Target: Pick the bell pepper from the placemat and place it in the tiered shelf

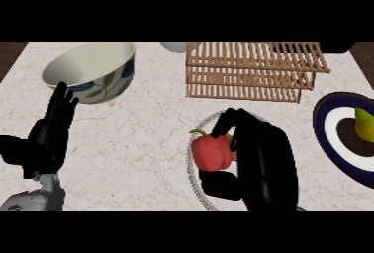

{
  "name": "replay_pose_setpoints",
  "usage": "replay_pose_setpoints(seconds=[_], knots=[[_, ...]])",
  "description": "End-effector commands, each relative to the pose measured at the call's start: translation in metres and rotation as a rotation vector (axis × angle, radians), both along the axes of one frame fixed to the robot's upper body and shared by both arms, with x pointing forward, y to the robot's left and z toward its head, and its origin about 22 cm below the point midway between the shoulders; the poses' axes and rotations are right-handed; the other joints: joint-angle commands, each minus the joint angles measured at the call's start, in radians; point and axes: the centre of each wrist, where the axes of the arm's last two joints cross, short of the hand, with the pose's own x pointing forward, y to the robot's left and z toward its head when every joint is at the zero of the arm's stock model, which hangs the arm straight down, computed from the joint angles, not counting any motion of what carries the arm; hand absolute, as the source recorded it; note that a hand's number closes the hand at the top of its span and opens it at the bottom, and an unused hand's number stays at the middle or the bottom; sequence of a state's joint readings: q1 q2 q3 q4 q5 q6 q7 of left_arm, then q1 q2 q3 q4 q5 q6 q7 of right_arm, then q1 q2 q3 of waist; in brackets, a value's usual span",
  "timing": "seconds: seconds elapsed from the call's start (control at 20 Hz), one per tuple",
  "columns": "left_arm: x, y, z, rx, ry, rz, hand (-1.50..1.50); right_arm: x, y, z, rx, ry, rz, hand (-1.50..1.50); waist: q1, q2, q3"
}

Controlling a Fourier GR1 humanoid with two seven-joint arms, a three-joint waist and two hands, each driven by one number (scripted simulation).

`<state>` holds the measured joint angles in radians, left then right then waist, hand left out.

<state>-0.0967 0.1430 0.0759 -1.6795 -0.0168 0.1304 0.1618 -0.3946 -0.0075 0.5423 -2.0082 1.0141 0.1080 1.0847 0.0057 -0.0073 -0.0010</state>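
A red bell pepper [211,152] with a green stem lies on a round pale placemat [195,174] at the counter's lower middle. My right hand [264,163] is curled round the pepper from its right side, fingers over the top and thumb below it, hiding most of the placemat. The wooden slatted tiered shelf [252,69] stands at the back, above and slightly right of the pepper. My left hand [50,132] rests open at the left edge, fingers pointing up.
A large cream bowl [91,71] with a leaf pattern stands at the back left. A dark blue and white plate [337,138] holding a yellow-green pear [364,123] sits at the right edge. A pale round object [174,47] peeks in at the top.
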Motion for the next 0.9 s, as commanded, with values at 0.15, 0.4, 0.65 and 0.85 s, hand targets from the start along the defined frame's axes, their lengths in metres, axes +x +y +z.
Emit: replay_pose_setpoints(seconds=[0.15, 0.4, 0.65, 0.85], knots=[[0.003, 0.003, -0.001, 0.001, 0.017, 0.010, 0.00, -0.001, 0.007, 0.063, -0.019, -0.055, -0.232, 1.50, -0.007, 0.001, -0.002], [0.005, -0.001, 0.003, 0.003, 0.005, 0.004, 0.00, 0.016, -0.001, 0.073, 0.020, -0.068, -0.254, 1.50, -0.007, 0.004, 0.000], [0.001, -0.009, 0.009, -0.011, 0.011, 0.007, 0.00, 0.065, -0.022, 0.083, 0.022, -0.088, -0.297, 1.50, 0.001, 0.007, 0.001], [0.003, -0.006, 0.001, 0.016, 0.008, 0.012, 0.00, 0.080, -0.027, 0.076, 0.046, -0.123, -0.321, 1.50, -0.002, 0.008, 0.001]])
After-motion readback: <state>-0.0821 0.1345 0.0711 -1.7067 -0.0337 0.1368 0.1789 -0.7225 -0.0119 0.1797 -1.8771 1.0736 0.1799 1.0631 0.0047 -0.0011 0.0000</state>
